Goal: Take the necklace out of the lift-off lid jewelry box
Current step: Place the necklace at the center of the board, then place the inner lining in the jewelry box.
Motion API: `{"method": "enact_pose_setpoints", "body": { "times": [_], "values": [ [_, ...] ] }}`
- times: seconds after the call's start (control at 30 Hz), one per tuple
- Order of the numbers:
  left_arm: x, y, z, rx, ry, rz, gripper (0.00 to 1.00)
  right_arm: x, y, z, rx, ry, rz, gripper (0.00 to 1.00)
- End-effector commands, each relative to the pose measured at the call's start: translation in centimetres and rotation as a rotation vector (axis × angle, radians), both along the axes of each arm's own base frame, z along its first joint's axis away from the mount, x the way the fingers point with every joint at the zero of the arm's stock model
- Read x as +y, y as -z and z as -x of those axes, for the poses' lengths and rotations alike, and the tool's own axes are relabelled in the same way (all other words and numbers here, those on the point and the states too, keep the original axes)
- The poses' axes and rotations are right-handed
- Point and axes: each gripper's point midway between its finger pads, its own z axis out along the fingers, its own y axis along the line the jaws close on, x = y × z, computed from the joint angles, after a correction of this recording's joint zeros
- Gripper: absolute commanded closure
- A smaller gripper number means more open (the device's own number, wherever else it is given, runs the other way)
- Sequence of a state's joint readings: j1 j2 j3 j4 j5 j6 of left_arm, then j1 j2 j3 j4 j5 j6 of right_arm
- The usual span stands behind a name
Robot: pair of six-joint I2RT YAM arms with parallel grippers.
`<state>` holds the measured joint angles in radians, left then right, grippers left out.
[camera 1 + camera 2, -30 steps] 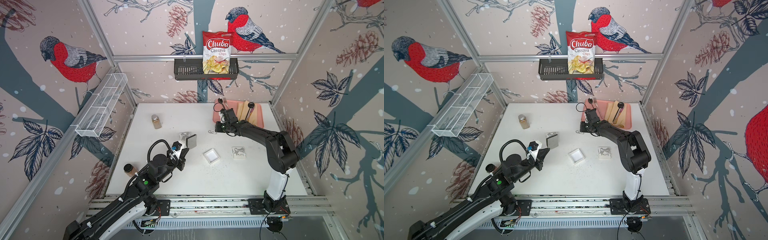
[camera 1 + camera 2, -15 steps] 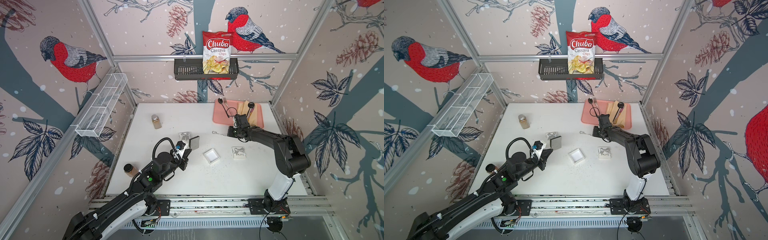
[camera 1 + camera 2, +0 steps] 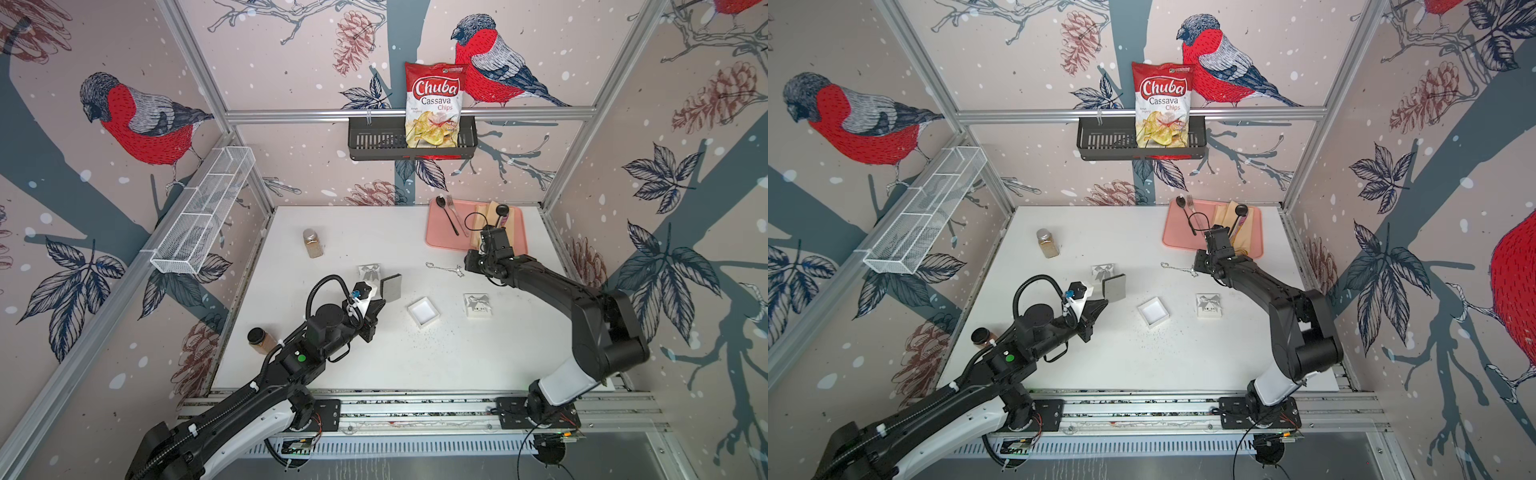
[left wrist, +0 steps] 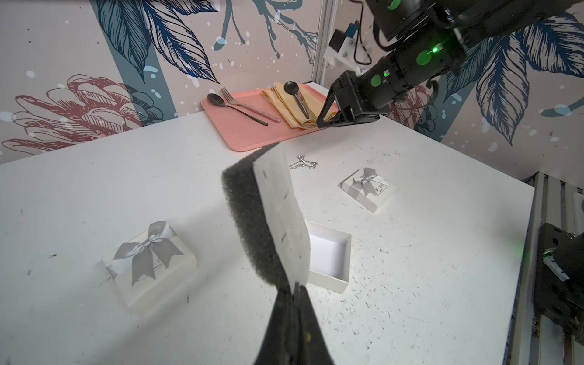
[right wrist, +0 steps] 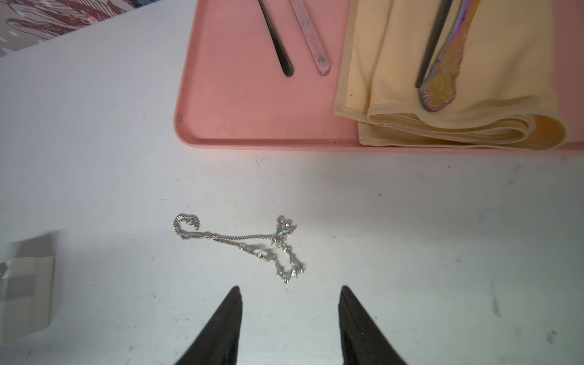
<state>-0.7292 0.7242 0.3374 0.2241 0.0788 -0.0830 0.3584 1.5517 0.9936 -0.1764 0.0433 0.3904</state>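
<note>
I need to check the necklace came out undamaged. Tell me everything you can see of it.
The necklace is a thin silvery chain, seemingly metal, with small charms and teal specks at one end and a curl at the other. It lies flat on the white table, outside the box, near the pink tray but apart from it. The open right pincer hangs by the charm end, not touching.
</note>
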Motion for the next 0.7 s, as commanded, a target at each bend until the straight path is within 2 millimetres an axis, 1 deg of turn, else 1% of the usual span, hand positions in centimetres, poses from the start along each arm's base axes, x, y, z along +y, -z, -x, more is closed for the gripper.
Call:
{"method": "enact_pose_setpoints", "body": {
  "times": [0.0,0.1,0.13,0.17,0.23,0.3,0.33,0.47,0.5,0.53,0.67],
  "values": [
    [-0.6,-1.8,-0.1,-0.018,0.012,0.089,1.00,1.9,-3.4,2.3,-0.054,-0.058,-0.081,0.47],
    [-1.1,-2.2,-0.5,-0.008,0.015,0.094,1.00,6.2,-7.6,5.7,-0.142,-0.170,-0.190,0.43],
    [-1.3,-2.3,-0.6,-0.002,0.019,0.091,1.00,7.8,-8.5,6.9,-0.161,-0.205,-0.223,0.41],
    [-1.5,-2.4,-0.8,0.001,0.020,0.089,1.00,9.2,-10.2,8.2,-0.198,-0.245,-0.271,0.39],
    [-1.9,-2.7,-1.1,0.013,0.022,0.089,1.00,12.1,-12.3,10.5,-0.238,-0.317,-0.377,0.36],
    [-2.2,-2.9,-1.3,0.024,0.025,0.093,1.00,14.5,-13.4,12.2,-0.257,-0.377,-0.450,0.33],
    [-2.4,-3.0,-1.4,0.033,0.030,0.097,1.00,15.5,-13.6,12.8,-0.259,-0.401,-0.471,0.31],
    [-3.1,-3.3,-1.7,0.062,0.041,0.102,1.00,18.4,-13.9,13.6,-0.231,-0.477,-0.480,0.30],
    [-3.2,-3.4,-1.8,0.071,0.043,0.100,1.00,19.1,-13.3,13.6,-0.214,-0.493,-0.469,0.29],
    [-3.4,-3.4,-1.9,0.078,0.047,0.096,1.00,19.8,-13.2,13.8,-0.205,-0.515,-0.468,0.29],
    [-3.8,-3.5,-2.0,0.091,0.059,0.089,1.00,21.8,-13.0,14.6,-0.190,-0.580,-0.482,0.29]
  ]
}}
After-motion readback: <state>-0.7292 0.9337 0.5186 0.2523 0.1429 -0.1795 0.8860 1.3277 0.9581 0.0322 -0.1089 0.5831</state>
